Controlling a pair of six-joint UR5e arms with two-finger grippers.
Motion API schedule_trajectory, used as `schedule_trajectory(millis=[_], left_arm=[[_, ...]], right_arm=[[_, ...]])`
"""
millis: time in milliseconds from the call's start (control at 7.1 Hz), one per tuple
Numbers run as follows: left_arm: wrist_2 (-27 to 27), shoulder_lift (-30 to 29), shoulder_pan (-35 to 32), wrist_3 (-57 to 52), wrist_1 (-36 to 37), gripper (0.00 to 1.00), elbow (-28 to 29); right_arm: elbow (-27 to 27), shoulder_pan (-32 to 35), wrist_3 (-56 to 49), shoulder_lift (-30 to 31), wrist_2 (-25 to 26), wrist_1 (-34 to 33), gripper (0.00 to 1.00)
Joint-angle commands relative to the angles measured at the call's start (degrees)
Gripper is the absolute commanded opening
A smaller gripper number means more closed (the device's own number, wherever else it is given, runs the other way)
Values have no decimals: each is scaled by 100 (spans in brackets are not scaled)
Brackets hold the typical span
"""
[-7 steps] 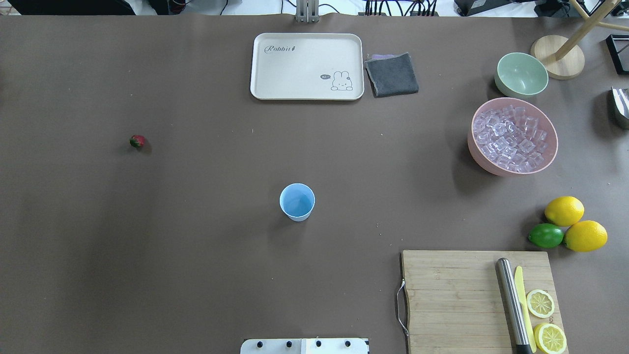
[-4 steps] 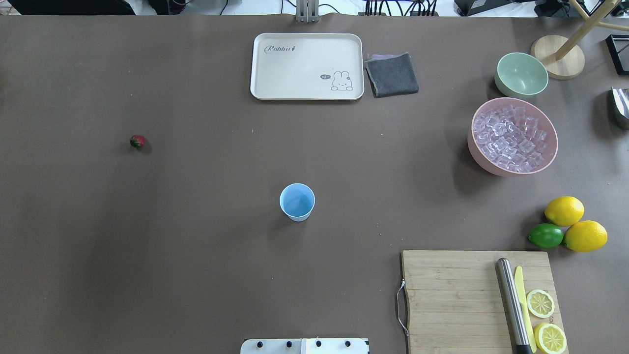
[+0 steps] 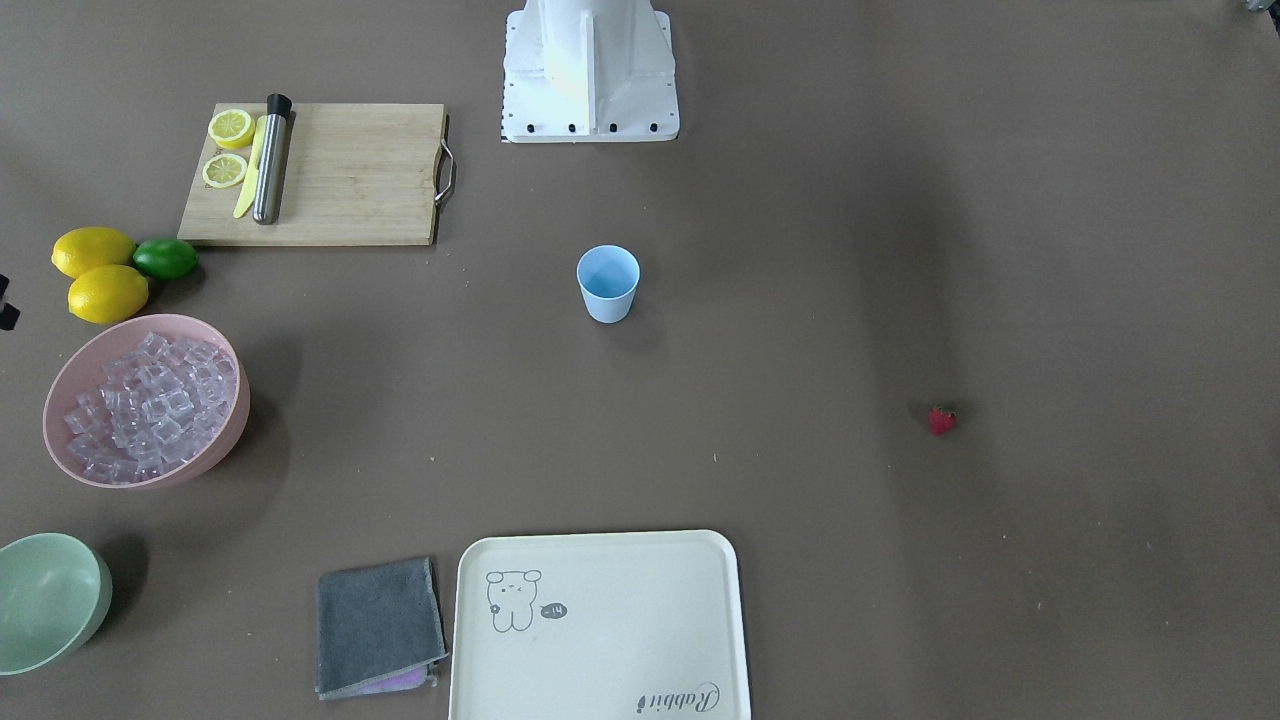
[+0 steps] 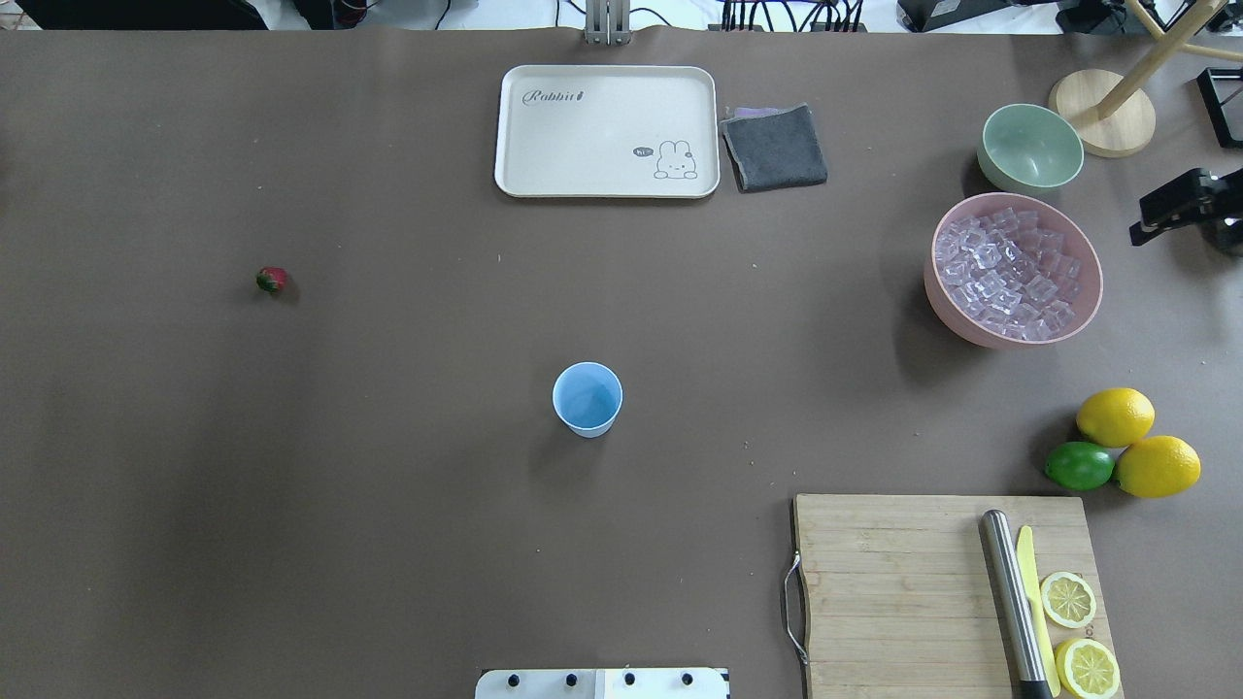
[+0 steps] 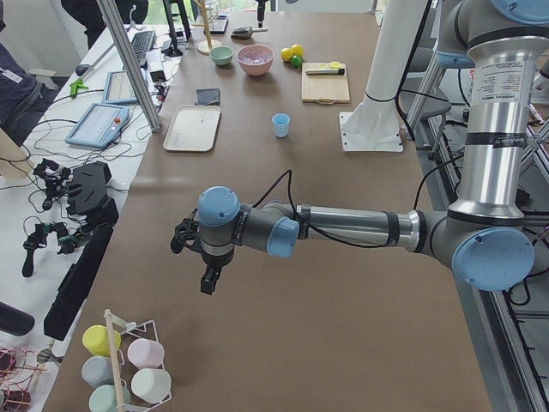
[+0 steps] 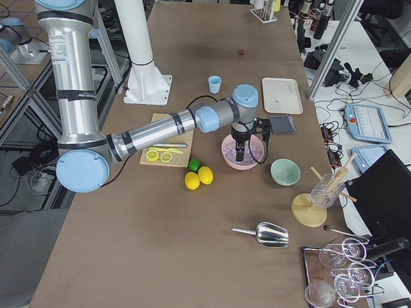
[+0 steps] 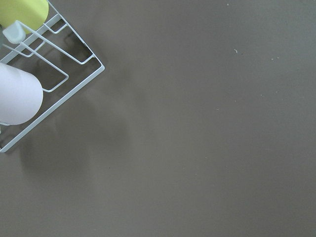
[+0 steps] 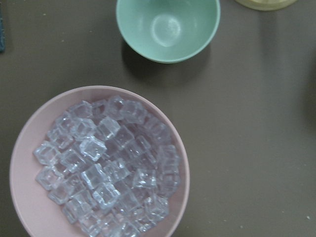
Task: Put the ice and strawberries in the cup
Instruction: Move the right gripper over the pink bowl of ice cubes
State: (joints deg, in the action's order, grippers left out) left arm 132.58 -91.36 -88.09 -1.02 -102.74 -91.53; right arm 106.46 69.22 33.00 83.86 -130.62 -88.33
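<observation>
The light blue cup (image 4: 587,399) stands upright mid-table, with nothing visible inside. A red strawberry (image 4: 272,281) lies alone far to its left on the brown table. The ice (image 4: 1015,272) fills a pink bowl (image 4: 947,316) at the right; the right wrist view looks straight down on the ice (image 8: 106,168). My right gripper (image 4: 1136,223) hovers just right of that bowl, its two black fingers apart and holding nothing. My left gripper (image 5: 208,279) hangs over the table's far left end, well away from the strawberry. Whether it is open or shut I cannot tell.
A pale green bowl (image 4: 1031,146) sits behind the pink one. A cream tray (image 4: 602,131) and grey cloth (image 4: 775,146) lie at the back. A cutting board (image 4: 893,592) with knife and lemon slices is front right, beside lemons and a lime (image 4: 1117,416). A wire cup rack (image 7: 49,64) is below the left wrist.
My right gripper has come into the overhead view at the right edge, beside the pink bowl. The cup, strawberry and ice have not moved.
</observation>
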Motion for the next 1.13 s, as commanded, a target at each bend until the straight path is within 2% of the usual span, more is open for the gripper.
schedule_trajectory(millis=[0, 282, 564, 986], left_arm=[[-5, -22, 2, -3, 0, 98, 30], [-13, -22, 2, -3, 0, 98, 48], [-13, -48, 2, -3, -9, 98, 109], [-13, -118, 11, -3, 0, 98, 153]], right_arm=[[-449, -635, 250, -676, 151, 149, 99], [-600, -961, 233, -731, 282, 149, 97], [-845, -1033, 154, -897, 405, 158, 86], [-1478, -1033, -179, -1223, 634, 184, 85]])
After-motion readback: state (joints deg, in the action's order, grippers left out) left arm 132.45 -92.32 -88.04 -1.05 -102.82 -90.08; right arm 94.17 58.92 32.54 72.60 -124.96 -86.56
